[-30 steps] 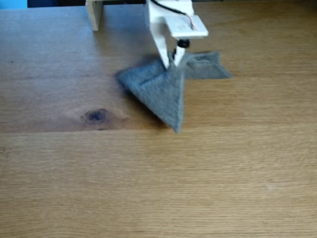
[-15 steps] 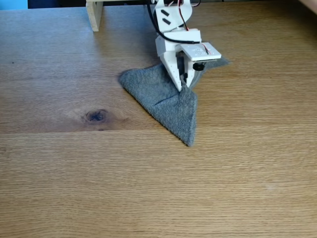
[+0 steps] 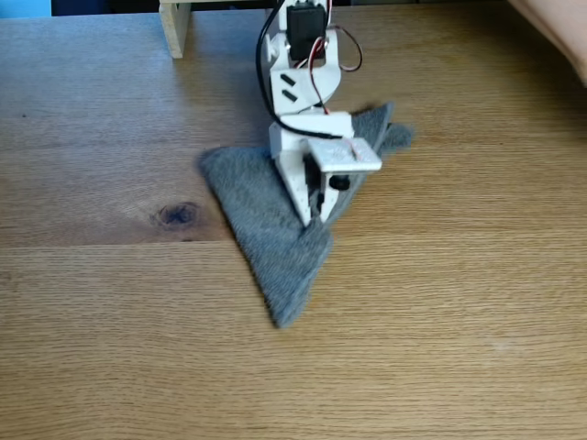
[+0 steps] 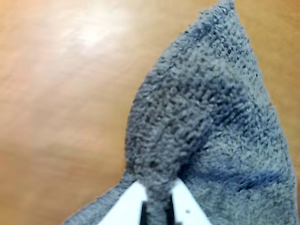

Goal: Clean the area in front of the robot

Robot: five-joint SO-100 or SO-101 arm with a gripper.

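Note:
The robot (image 3: 307, 82), a white arm with a black servo and red and black wires, reaches down onto a grey terry cloth (image 3: 261, 229) spread on the area (image 3: 413, 302), a light oak tabletop. My gripper (image 3: 315, 218) is shut on a pinched fold of the cloth near its middle. In the wrist view the two white fingers (image 4: 124, 211) clamp a ridge of the cloth (image 4: 201, 117), with the gripper (image 4: 157, 208) at the bottom edge. The cloth's point trails toward the camera in the fixed view.
A dark oval knot (image 3: 178, 214) marks the wood left of the cloth. A pale wooden post (image 3: 173, 26) stands at the back left. Part of a person's hand (image 3: 559, 27) shows at the top right corner. A small pale smudge (image 3: 500, 346) lies at the front right.
The arm has reached forward toward the camera, dragging the cloth with it across the table. The cloth's tip now lies nearer and farther left. A hand has come in at top right.

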